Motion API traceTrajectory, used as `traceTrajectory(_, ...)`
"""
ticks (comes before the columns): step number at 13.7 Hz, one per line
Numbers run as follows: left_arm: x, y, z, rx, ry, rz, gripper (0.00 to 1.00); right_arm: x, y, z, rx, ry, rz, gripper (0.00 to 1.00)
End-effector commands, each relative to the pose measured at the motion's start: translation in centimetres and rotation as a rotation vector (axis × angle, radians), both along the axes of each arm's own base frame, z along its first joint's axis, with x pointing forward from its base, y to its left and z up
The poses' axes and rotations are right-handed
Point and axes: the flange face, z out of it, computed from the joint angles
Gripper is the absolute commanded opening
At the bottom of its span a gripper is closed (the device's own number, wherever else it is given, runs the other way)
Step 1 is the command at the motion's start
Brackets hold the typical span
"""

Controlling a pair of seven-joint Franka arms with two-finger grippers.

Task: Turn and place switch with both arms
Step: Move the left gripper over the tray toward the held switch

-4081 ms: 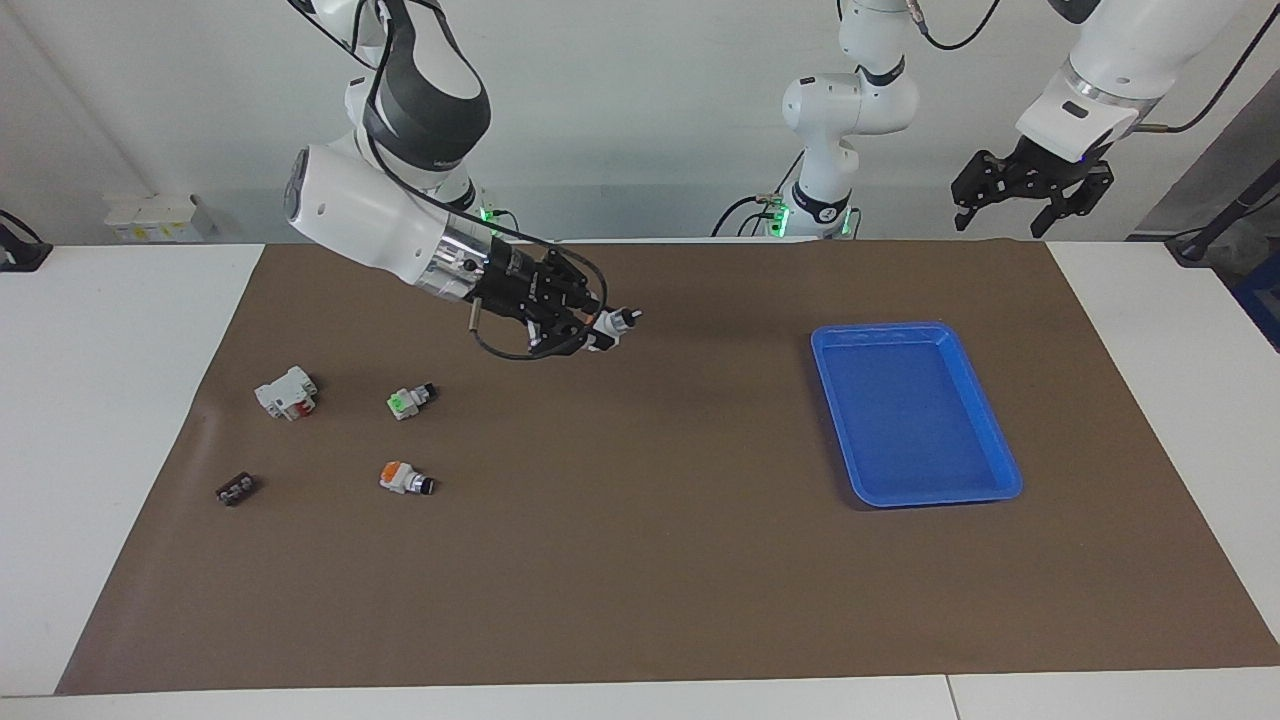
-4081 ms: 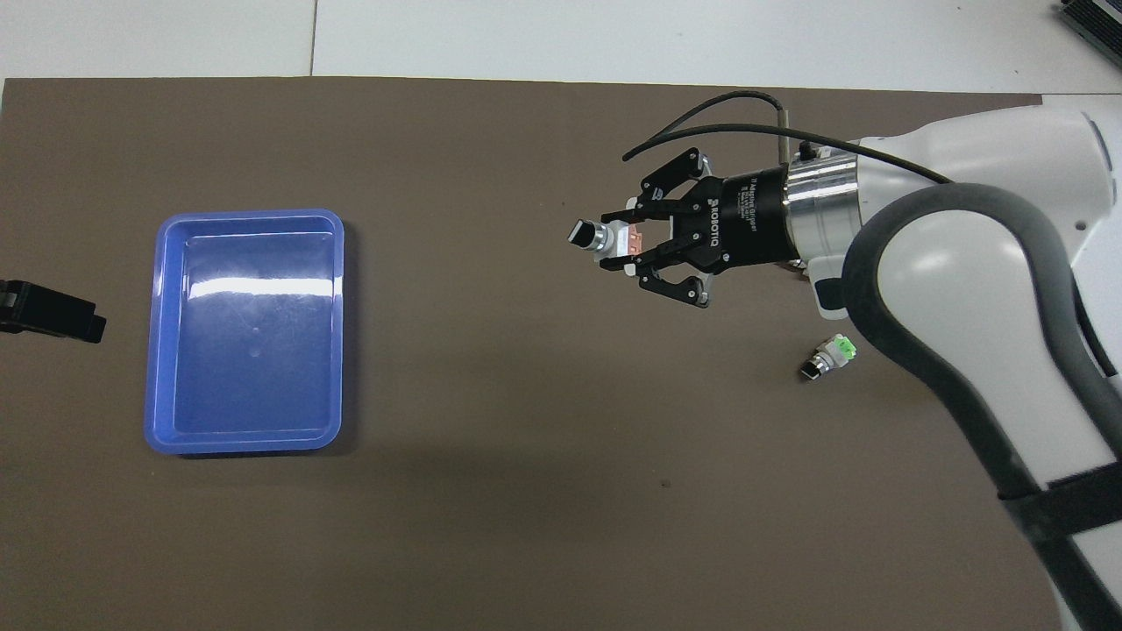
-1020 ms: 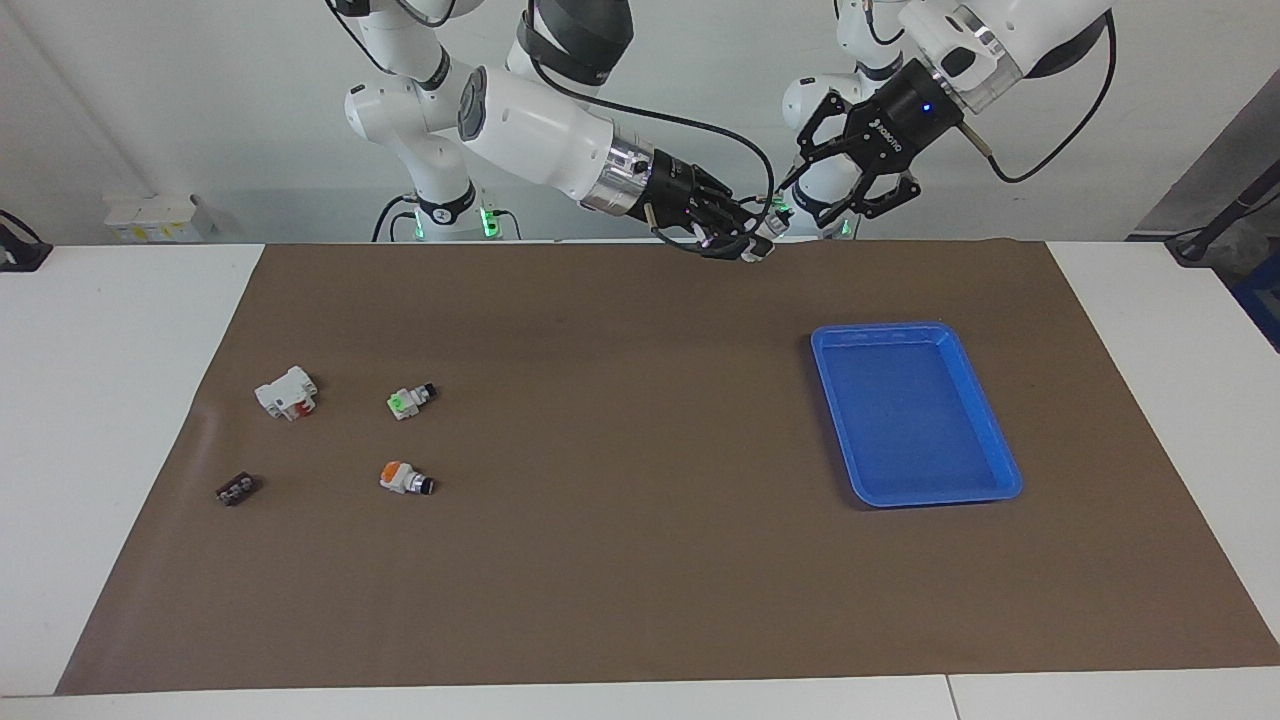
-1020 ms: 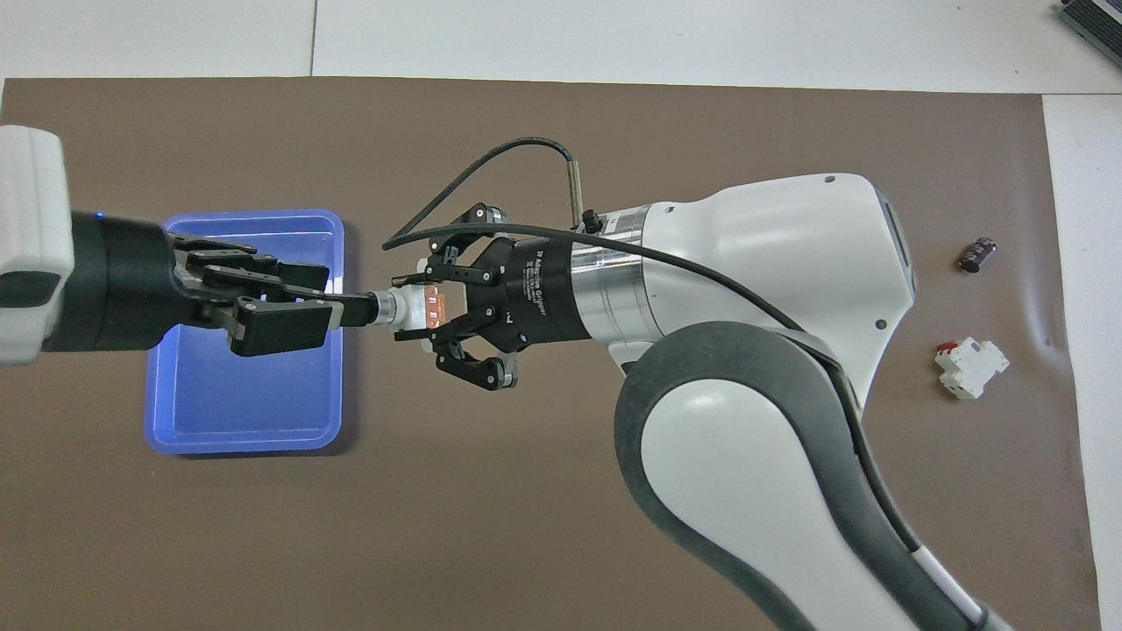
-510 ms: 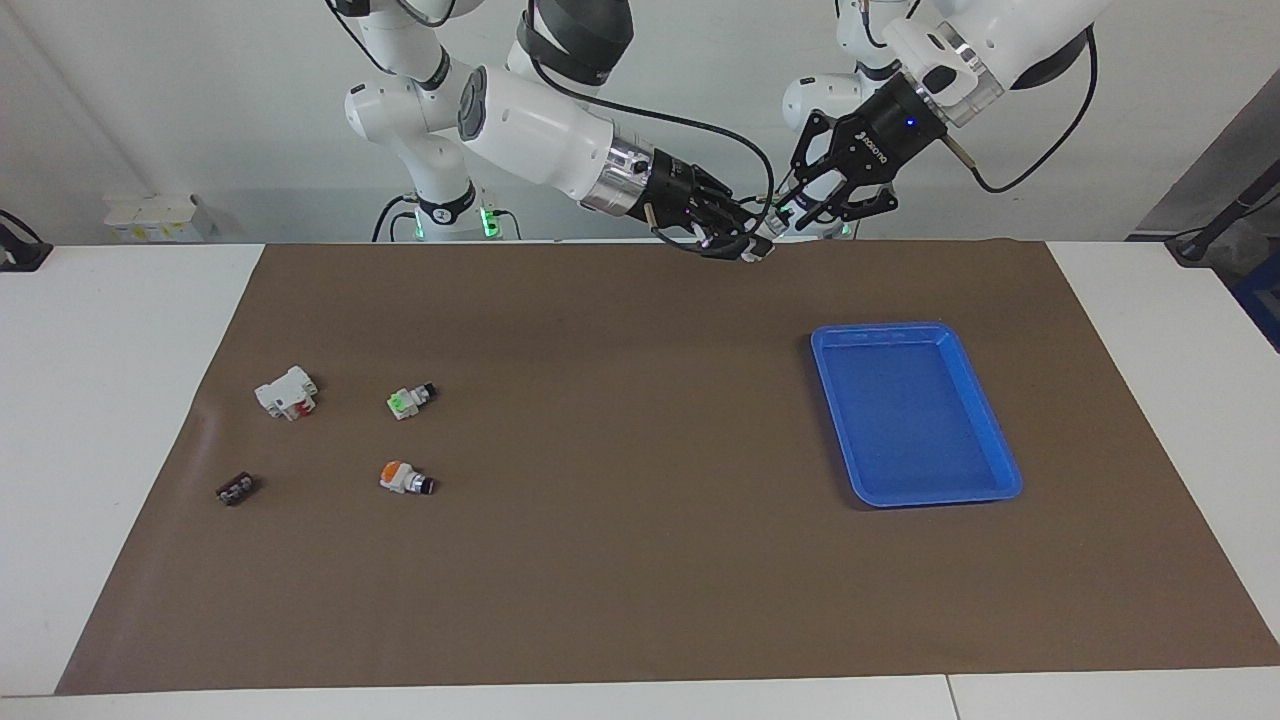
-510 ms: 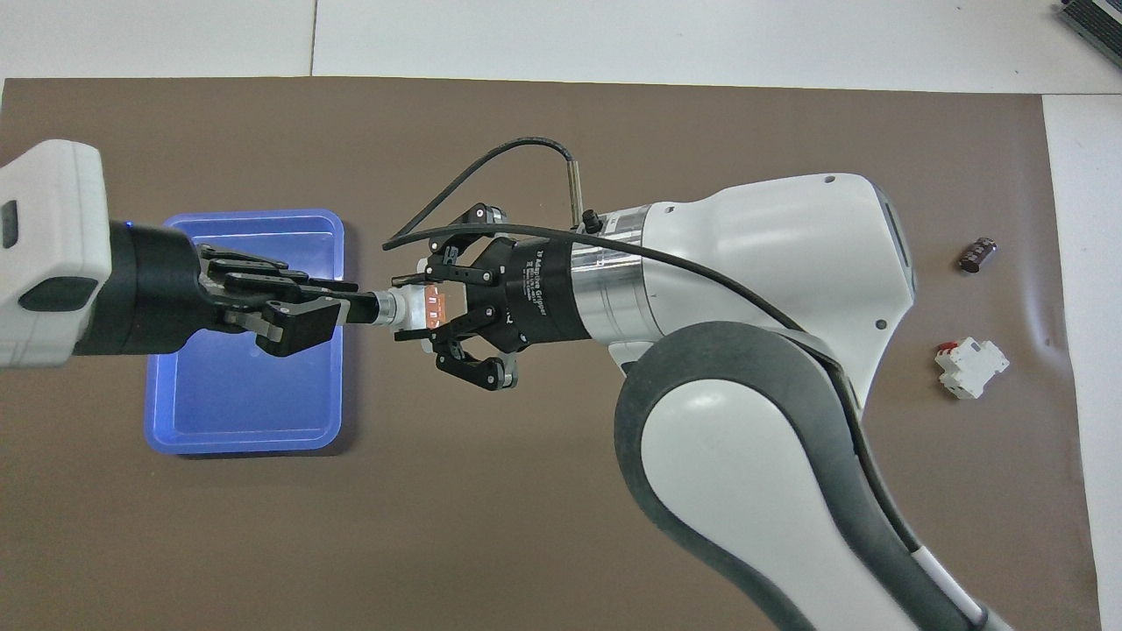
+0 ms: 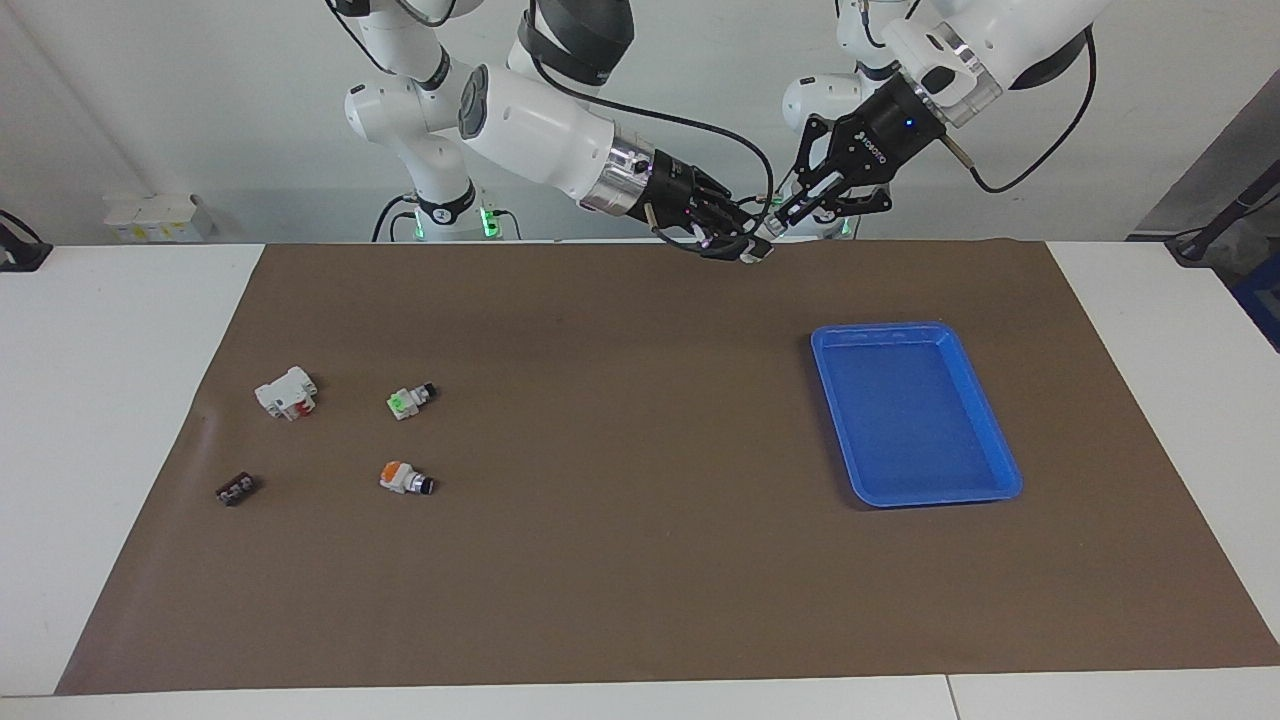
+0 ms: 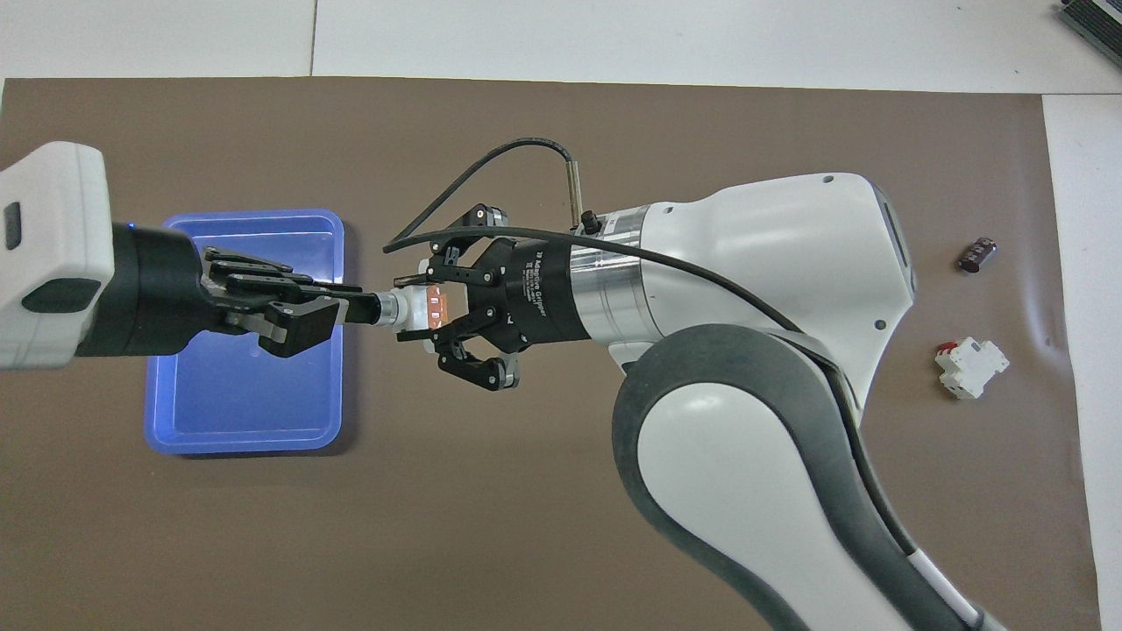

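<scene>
**Inspector:** Report the table, one end to the other, relative to the tray.

**Operator:** In my facing view, starting at the right arm's end of the mat (image 7: pixel 640 560), well apart from the tray (image 7: pixel 985 425): a black part (image 7: pixel 235 489), a white breaker (image 7: pixel 286 392), a green switch (image 7: pixel 409 399) and an orange-capped switch (image 7: pixel 404 478). All lie on the mat, apart from one another.

**Inspector:** The right gripper?

**Operator:** The right gripper (image 8: pixel 419 307) is raised over the mat beside the tray, on the side toward the right arm's end. It is clenched on the switch (image 8: pixel 414 308); I see its fingers on the white body, with the orange block between them.

**Inspector:** Where exactly is the switch?

**Operator:** In the air, held tilted between the two grippers, just beside the tray's rim as the overhead view shows it. Its black tip points toward the left gripper.

**Inspector:** And the left gripper?

**Operator:** The left gripper (image 8: pixel 351 307) is raised over the tray. Its fingertips are at the switch's black tip and look closed on it; from the facing view I cannot confirm how firmly, as the parts overlap there.

**Inspector:** The tray itself?

**Operator:** Blue, resting flat on the mat toward the left arm's end.
</scene>
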Motion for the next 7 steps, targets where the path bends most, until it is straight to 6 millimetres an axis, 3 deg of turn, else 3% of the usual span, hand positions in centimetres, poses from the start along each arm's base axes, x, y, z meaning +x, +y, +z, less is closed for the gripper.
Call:
traceTrajectory(1, -1.47, 0.12, -0.81, -0.004, 0.012, 0.018, 0.21, -0.12, -0.1, 0.68, -0.012, 0.007, -0.009, 0.0)
traceTrajectory(5, -1.9, -0.26, -0.82, -0.002, 0.018, 0.006, 0.15, -0.12, -0.1, 0.68, -0.012, 0.007, -0.009, 0.0)
traceTrajectory(7, -1.89, -0.26, -0.73, -0.004, 0.037, 0.033, 0.0, -0.12, -0.1, 0.68, -0.012, 0.007, -0.009, 0.0)
